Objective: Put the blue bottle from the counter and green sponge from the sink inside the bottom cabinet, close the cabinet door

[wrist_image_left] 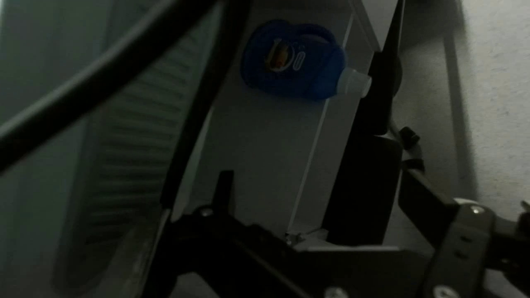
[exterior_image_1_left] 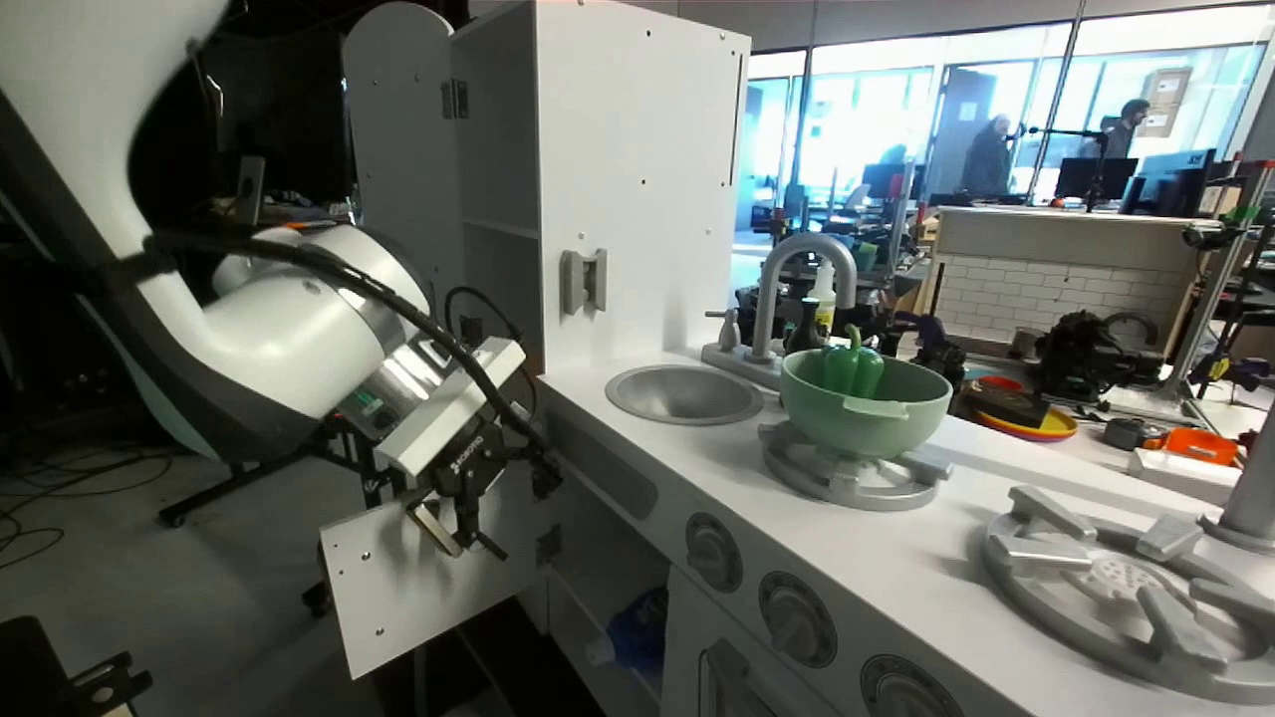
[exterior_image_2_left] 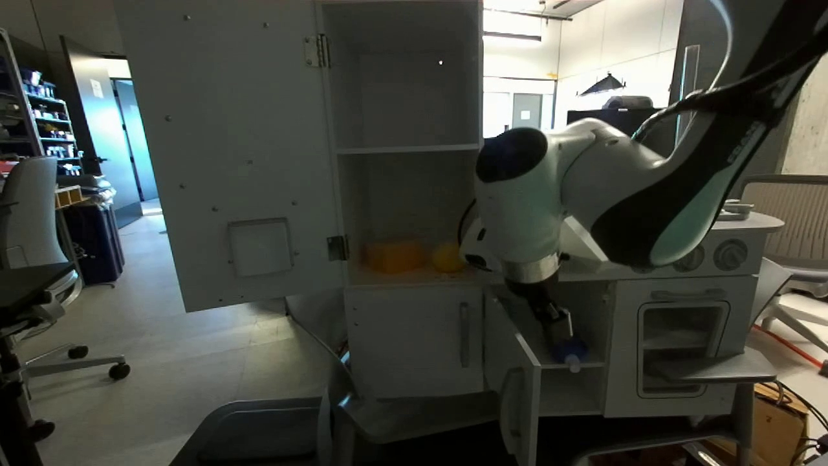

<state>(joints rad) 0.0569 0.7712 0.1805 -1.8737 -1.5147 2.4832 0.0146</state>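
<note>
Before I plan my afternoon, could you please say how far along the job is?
Done: the blue bottle lies inside the bottom cabinet. In hand: nothing; the tool is open. Left: closing the cabinet door, which stands open. Unclear: the green sponge, which I can't make out.

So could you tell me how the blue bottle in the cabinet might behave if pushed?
The blue bottle probably won't roll far, since its handle juts sideways. Pushed outward, it may tip off, as its cap pokes past the shelf.
</note>
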